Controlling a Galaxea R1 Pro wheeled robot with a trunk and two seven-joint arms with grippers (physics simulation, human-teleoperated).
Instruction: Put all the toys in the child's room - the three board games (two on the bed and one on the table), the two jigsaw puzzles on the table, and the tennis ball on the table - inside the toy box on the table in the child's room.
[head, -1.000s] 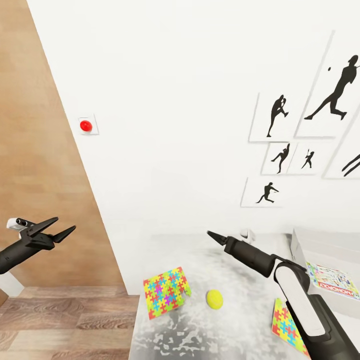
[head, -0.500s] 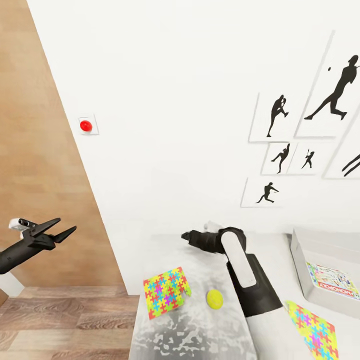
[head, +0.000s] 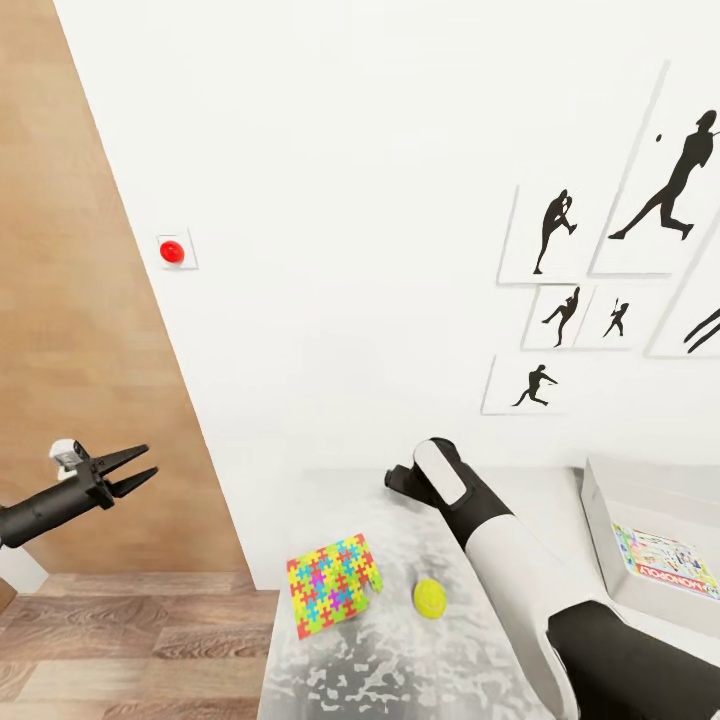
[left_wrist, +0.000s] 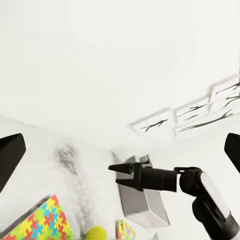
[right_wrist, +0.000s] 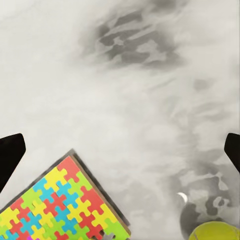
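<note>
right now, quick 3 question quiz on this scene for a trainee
1. True or false: the ball lies inside the box.
2. What lies in the box? A: the ball. B: a game. C: nothing.
3. Fill in: the left tool and the right tool are both ____.

Key: 1 false, it is on the table. 2 B. 3 open.

- Right arm (head: 500, 540) — glossy white shell over black joints.
- Left gripper (head: 128, 470) — black tapered fingers, small white-grey camera block behind, on a slim black forearm.
</note>
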